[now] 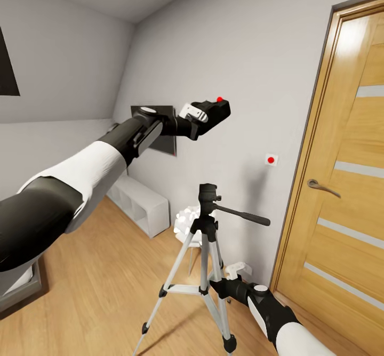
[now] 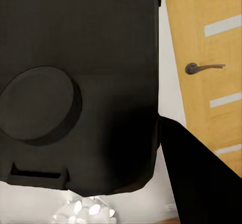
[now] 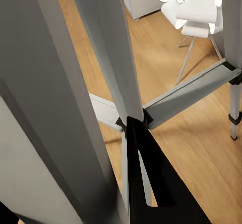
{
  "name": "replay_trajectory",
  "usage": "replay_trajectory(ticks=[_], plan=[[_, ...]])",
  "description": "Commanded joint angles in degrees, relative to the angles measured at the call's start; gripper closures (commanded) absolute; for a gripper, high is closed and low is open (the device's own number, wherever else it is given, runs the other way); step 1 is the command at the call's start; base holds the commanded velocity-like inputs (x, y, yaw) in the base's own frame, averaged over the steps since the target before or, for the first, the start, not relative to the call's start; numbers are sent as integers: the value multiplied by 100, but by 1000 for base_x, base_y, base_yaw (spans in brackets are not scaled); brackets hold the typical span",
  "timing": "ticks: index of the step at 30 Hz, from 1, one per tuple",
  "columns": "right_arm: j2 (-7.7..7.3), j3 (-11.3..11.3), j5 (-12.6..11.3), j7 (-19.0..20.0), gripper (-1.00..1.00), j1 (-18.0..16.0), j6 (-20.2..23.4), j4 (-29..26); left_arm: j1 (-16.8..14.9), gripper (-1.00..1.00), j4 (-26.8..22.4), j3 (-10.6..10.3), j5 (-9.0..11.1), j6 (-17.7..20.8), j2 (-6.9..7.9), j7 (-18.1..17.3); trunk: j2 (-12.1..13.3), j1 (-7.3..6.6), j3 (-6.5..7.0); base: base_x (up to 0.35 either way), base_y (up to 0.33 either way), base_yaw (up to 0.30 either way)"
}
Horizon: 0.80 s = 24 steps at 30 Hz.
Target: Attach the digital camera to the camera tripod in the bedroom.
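The digital camera sits pinched in the left gripper, held high in front of the grey wall, with its red button facing up. In the left wrist view the camera's black body blocks most of the frame, a round raised disc on the face toward the lens, and one dark finger presses along its side.

The camera tripod stands on the wood floor almost straight below the camera. Its black head points straight up and its long pan handle reaches out toward the door. So the move ahead, as I judge it, is mostly a drop: the camera has to come down onto the head, with its base turned to face downward. The left arm is the one placed for that.

The right gripper is low at a tripod leg. Its wrist view shows silver legs very close, a cross brace and one dark finger beside the brace joint. Whether it grips the leg I cannot tell.

The head view gives the gap between camera and tripod head, which neither wrist view does. The left wrist view adds the door handle and a white ribbed lamp below the camera; the right wrist view shows that lamp past the legs.
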Motion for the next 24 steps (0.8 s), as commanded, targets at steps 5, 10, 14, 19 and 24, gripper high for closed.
replay_trajectory(ticks=[5,10,14,19,24], plan=[[3,-73,214,34,100,4,50,6,-1,100,-15,-104,-74,108,29,-125,-2,3,-5,0,0,0],[3,-74,214,34,100,4,51,6,1,100,-5,-201,-252,154,73,-202,-2,3,-5,0,0,0],[3,-74,214,34,100,4,52,6,1,100,6,-296,-352,357,71,-518,-2,3,-5,0,0,0],[3,-75,214,34,100,4,52,6,1,100,-57,-599,-796,829,130,-1792,-2,3,-5,0,0,0],[3,-72,214,34,100,4,52,6,1,100,-340,-816,-2030,1008,255,-3182,-2,3,-5,0,0,0]])
